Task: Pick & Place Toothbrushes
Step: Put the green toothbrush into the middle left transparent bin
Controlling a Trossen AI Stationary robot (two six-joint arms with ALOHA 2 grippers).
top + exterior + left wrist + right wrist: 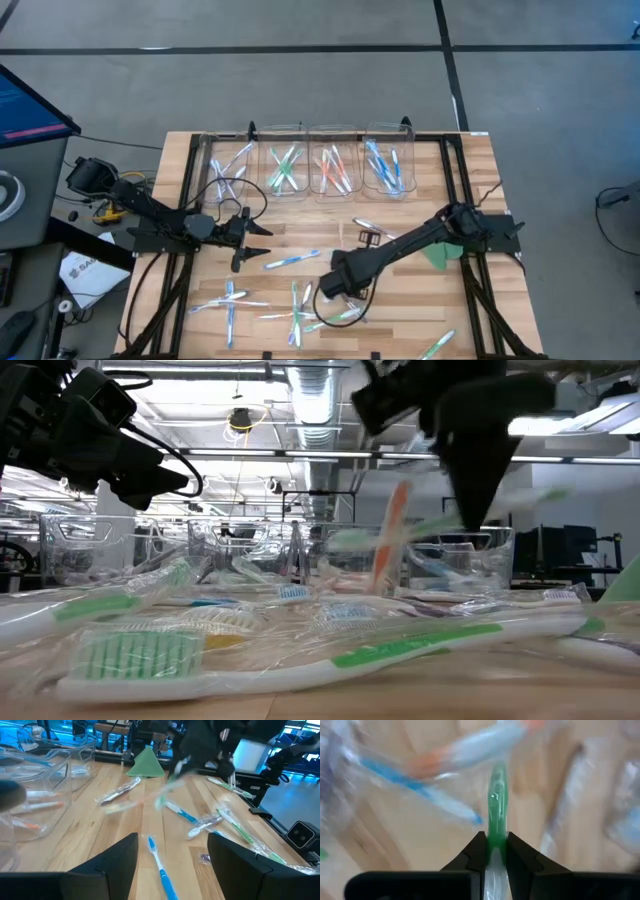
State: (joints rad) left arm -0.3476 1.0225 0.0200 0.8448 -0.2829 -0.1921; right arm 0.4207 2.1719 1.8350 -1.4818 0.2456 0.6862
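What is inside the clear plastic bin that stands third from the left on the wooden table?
The third clear plastic bin holds several orange-accented toothbrushes, crossed over each other. Their exact number is unclear, because they overlap.

Wooden slat table point(400, 300) with a black frame around it. Along the far edge sit four clear bins point(304, 160) in a row, side by side. Loose toothbrushes point(292, 260) are scattered over the near half — a blue-and-white one near the middle, a bunch of blue ones point(230, 301) toward the front left, green ones point(297, 312) crossed near the front centre, one more point(438, 346) at the front right edge. A green tent-shaped piece point(440, 255) stands on the right side — plain on the wood.
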